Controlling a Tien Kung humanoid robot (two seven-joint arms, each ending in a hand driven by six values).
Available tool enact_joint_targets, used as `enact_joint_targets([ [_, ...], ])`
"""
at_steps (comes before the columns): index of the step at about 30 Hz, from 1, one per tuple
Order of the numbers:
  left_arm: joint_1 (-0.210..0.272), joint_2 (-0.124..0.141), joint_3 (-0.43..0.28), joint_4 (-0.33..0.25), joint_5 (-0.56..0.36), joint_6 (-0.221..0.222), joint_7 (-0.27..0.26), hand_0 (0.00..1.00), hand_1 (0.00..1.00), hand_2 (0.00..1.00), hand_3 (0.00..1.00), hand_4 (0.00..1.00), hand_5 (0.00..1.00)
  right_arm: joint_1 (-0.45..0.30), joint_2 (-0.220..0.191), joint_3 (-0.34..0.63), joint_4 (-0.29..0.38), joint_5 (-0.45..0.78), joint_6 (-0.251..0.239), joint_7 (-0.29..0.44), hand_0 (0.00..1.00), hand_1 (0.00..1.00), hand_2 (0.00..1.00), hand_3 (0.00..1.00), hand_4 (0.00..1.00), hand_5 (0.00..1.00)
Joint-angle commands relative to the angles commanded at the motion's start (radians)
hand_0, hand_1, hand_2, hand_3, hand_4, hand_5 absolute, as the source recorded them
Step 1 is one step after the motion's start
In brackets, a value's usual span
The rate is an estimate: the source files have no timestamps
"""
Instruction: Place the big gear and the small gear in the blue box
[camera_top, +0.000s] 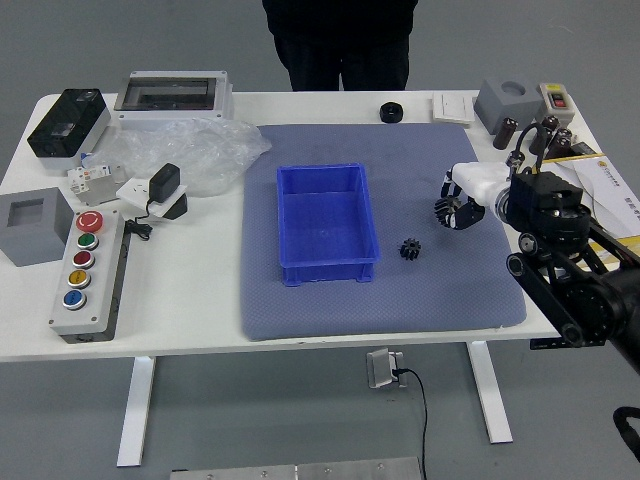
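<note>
My right hand reaches in from the right over the blue-grey mat, its fingertips closed around the big black gear. The gear's toothed left side shows beside the fingers, and the rest is hidden behind them. The small black gear lies on the mat, between the hand and the blue box. That box stands open on the mat with a bare floor inside. My left hand is out of view.
A black round part lies at the mat's far edge. Button box, plastic bag and grey blocks stand on the left. A yellow-edged box and small devices are at the right. A person stands beyond the table, hands unseen.
</note>
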Motion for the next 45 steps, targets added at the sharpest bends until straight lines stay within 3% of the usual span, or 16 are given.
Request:
enact_joint_targets([
  [17,-0.001,0.002,-0.004,0.0,0.0,0.0,0.0,0.78,0.749,0.74,0.677,0.543,0.249,0.019,-0.005,0.007,0.092,0.0,0.02,-0.01,0.733,0.578,0.551,0.6,0.557,0.148],
  [29,-0.002,0.005,-0.004,0.0,0.001,-0.001,0.002,0.78,0.748,0.74,0.677,0.544,0.25,0.066,0.029,-0.026,0.174,0.0,0.037,-0.015,0.734,0.578,0.544,0.6,0.559,0.149],
  [40,0.003,0.005,-0.005,0.0,0.008,-0.002,0.004,0.78,0.749,0.74,0.677,0.544,0.25,0.056,0.042,-0.028,0.139,0.0,0.035,-0.016,0.735,0.577,0.543,0.601,0.56,0.151],
  [41,0.003,0.005,-0.006,0.0,0.009,-0.001,0.004,0.78,0.749,0.74,0.678,0.545,0.251,0.052,0.041,-0.024,0.136,0.0,0.036,-0.016,0.744,0.615,0.639,0.641,0.573,0.177],
  [45,0.0,0.003,-0.002,0.0,0.005,-0.001,0.001,0.78,0.749,0.74,0.678,0.545,0.251,0.036,0.027,-0.017,0.121,0.0,0.037,-0.013,0.744,0.615,0.639,0.641,0.573,0.177],
])
